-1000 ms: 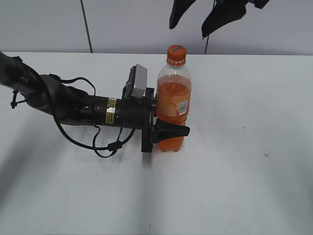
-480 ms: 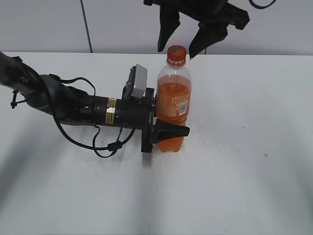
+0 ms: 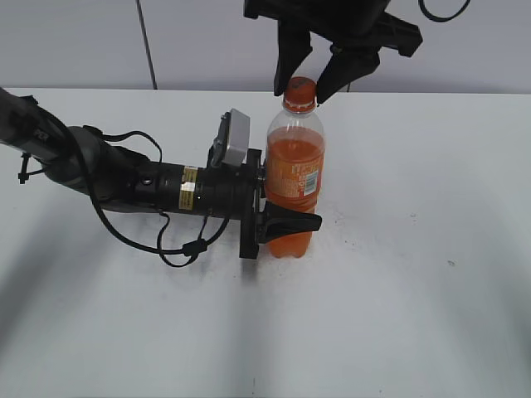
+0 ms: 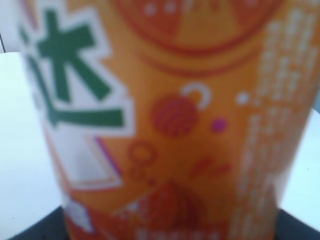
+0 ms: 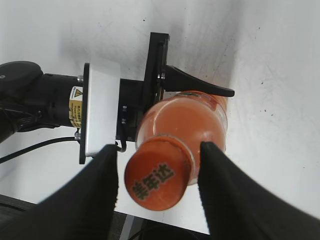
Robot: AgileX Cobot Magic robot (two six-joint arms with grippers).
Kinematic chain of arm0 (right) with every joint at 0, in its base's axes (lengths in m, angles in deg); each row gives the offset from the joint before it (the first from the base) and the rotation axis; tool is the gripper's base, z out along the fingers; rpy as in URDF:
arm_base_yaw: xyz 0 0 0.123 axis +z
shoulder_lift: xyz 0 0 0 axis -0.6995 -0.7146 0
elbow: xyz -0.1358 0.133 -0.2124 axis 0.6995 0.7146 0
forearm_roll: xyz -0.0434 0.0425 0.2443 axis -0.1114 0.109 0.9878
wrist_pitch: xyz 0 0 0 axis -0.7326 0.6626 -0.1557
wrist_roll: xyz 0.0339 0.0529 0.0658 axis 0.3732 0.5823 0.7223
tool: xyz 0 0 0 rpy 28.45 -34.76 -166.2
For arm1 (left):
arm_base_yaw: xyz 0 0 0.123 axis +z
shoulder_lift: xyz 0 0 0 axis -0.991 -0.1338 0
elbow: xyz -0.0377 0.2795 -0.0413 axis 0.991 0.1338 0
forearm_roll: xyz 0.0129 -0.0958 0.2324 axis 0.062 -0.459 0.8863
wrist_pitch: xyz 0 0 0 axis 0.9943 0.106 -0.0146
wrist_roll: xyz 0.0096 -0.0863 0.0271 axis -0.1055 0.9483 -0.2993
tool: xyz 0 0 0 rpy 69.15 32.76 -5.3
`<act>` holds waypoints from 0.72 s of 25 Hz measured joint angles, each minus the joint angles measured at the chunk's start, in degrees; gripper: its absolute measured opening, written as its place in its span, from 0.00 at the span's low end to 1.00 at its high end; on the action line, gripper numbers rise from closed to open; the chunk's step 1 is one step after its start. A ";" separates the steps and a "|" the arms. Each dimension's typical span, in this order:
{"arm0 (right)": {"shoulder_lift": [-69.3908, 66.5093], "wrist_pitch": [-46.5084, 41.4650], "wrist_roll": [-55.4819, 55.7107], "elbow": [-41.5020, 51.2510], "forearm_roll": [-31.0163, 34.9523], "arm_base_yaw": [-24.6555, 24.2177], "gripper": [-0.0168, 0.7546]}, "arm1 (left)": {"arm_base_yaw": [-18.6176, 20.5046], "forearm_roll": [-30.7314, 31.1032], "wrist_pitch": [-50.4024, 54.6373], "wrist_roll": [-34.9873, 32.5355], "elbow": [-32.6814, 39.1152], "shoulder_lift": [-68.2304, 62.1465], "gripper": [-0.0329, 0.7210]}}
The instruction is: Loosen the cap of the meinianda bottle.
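The meinianda bottle [image 3: 294,178] stands upright on the white table, full of orange soda, with an orange label and white barcode patch. My left gripper [image 3: 286,222] is shut on its lower body from the left. The label [image 4: 170,120] fills the left wrist view, blurred. The orange cap [image 3: 299,89] sits on the bottle's top. My right gripper [image 3: 304,79] hangs above it, open, one finger on each side of the cap without touching. In the right wrist view the cap [image 5: 156,178] lies between the two black fingers [image 5: 158,170], with gaps on both sides.
The white table [image 3: 415,249] spreads around the bottle, with a pale wall behind. The left arm [image 3: 124,178] with its cable lies low across the table's left half. Its wrist camera [image 3: 232,137] stands close to the left of the bottle.
My right gripper has come down from the top edge of the view until its open fingers straddle the cap. The bottle and the left arm have not moved.
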 joint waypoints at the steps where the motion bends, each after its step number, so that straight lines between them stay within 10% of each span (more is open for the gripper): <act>1: 0.00 0.00 0.00 0.00 0.00 0.00 0.47 | 0.00 0.00 0.00 0.00 0.00 0.00 0.56; 9: 0.00 -0.05 -4.18 0.00 0.05 0.00 0.39 | 0.00 -0.05 0.00 0.00 0.00 0.00 0.56; 18: 0.00 0.01 -36.72 0.00 1.59 0.00 0.38 | 0.05 0.17 -0.17 -0.04 0.00 0.00 0.56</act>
